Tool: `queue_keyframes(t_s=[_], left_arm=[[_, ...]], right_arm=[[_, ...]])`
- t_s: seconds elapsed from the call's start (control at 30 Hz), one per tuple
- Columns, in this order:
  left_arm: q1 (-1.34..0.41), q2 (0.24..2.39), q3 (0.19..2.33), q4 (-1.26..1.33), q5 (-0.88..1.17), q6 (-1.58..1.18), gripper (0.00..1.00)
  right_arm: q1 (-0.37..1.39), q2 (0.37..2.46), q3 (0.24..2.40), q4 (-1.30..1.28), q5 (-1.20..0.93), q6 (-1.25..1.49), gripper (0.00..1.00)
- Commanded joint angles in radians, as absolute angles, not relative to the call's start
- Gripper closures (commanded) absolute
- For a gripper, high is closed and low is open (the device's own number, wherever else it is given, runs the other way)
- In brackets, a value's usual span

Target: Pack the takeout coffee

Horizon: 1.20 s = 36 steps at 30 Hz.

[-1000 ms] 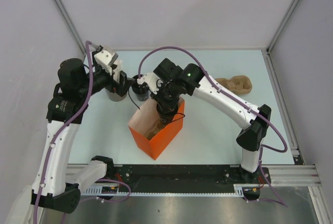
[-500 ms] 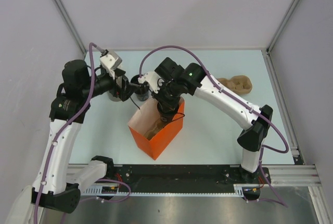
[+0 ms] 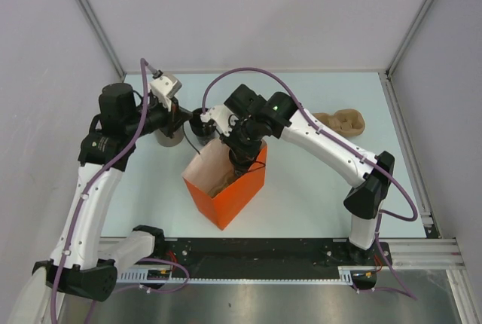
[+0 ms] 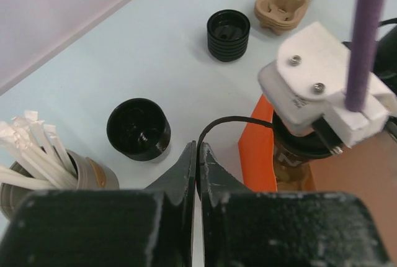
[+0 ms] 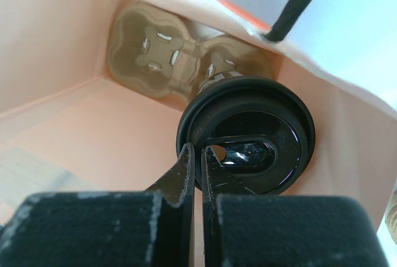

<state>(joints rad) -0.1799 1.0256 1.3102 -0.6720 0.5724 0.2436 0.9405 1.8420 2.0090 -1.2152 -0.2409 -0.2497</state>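
Note:
The takeout coffee (image 5: 248,133), a black cup with a black round lid, hangs inside the orange paper bag (image 3: 235,194). My right gripper (image 5: 198,149) is shut on the lid's near rim. It reaches down into the bag's mouth in the top view (image 3: 241,160). Below the cup, a cardboard cup carrier (image 5: 158,53) lies on the bag's floor. My left gripper (image 4: 198,146) is shut on the bag's thin black cord handle (image 4: 226,121), just left of the bag's top edge (image 4: 255,149).
A lidless black cup (image 4: 138,128) and a grey cup of white straws (image 4: 43,155) stand left of the bag. A stack of black lids (image 4: 228,34) and a second cardboard carrier (image 4: 291,0) lie farther back. The carrier (image 3: 343,122) sits at the table's right.
My left gripper, already beside the bag's rim, closed on the cord handle, pulling the bag's left wall outward a little. The right gripper held still with the cup.

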Motion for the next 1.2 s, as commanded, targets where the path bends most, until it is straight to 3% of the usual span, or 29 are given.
queue_keyframes(t_s=[0.0, 0.67, 1.17], left_arm=[[-0.173, 1.035, 1.305, -0.615, 0.509, 0.227, 0.98], [-0.173, 1.000, 1.212, -0.522, 0.474, 0.158, 1.00], [-0.173, 0.994, 1.190, -0.499, 0.327, 0.133, 1.00]], right_arm=[[0.942, 1.799, 2.005, -1.226, -0.229, -0.273, 1.00], [0.963, 1.893, 1.988, -1.230, -0.249, -0.272, 1.00], [0.966, 1.921, 1.965, -1.253, -0.245, -0.298, 1.00]])
